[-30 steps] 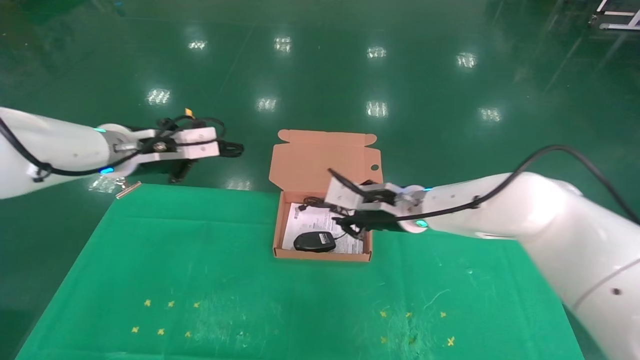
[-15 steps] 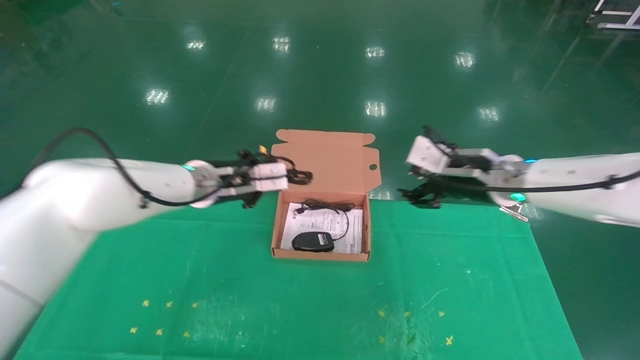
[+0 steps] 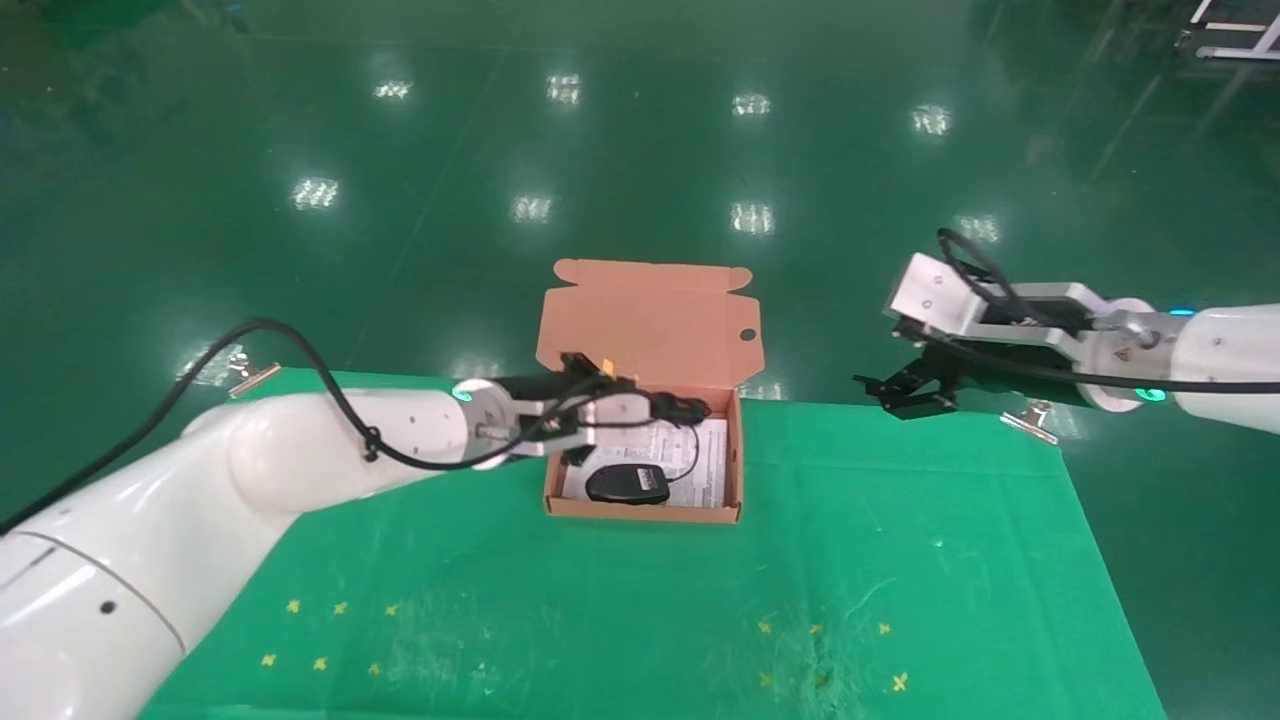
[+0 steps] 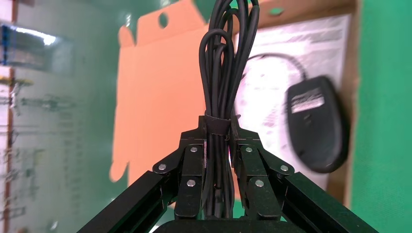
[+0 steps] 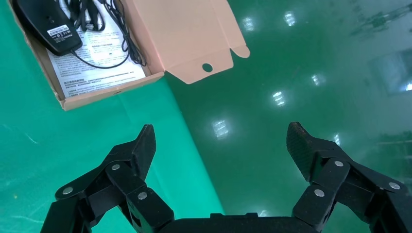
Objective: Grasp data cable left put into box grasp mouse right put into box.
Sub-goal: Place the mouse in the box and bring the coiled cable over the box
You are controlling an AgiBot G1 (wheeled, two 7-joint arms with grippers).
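Green cloth covers the desk [image 3: 600, 600], and from its left side the white left arm reaches in toward the middle. Its left end effector [image 3: 640, 408] sits over the left part of the box [image 3: 640, 512], fingers pressed onto the data cable [image 4: 221, 87]; the left wrist view shows the long narrow black bundle clamped between the two fingers at its wrap band, the loops sticking out past the tips above the box's inside.

At the centre of the desk, near its far edge, the salmon-orange box stands open with its tall flap lid [image 3: 650, 320] raised at the back, a round notch near the lid's right edge. A white printed leaflet [image 3: 690, 455] lies on the bottom. The mouse [image 3: 627, 484] rests on the leaflet toward the near wall, its thin cord [image 5: 121, 48] looping over the paper toward the back.

Right of the box and well apart from it, the right end effector [image 3: 905, 395] hangs over the far right edge of the desk, fingers spread wide and holding nothing.
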